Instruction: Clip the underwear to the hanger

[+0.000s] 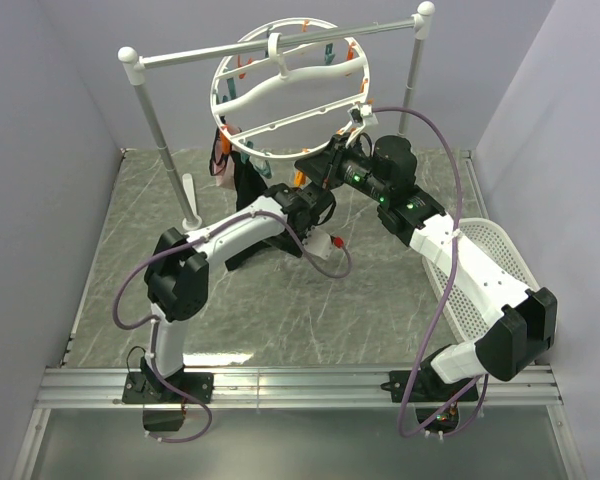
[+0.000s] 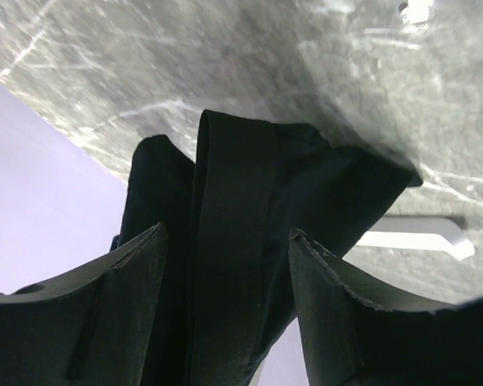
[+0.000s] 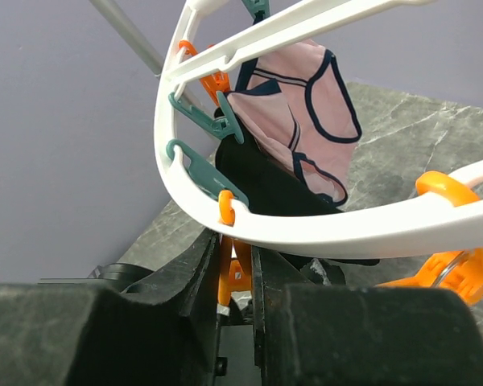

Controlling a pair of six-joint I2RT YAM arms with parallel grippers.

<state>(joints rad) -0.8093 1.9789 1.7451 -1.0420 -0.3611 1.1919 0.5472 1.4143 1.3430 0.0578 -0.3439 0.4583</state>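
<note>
Two grips: left gripper point(image 2: 227, 232) wide astride underwear point(image 2: 233, 161); right gripper point(image 3: 235, 245) pinching orange clothespin point(image 3: 227, 269)
Remaining: you clip underwear into it on hanger point(image 3: 322, 229)

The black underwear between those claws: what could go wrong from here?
1. The left gripper has its fingers apart around the waistband of the underwear, so the soft fabric could slip away before it reaches a clip.
2. The right gripper squeezes an orange clothespin under the rim of the hanger; releasing early might close it on nothing.
3. Tugging that clip could set the hanger swinging.
</note>
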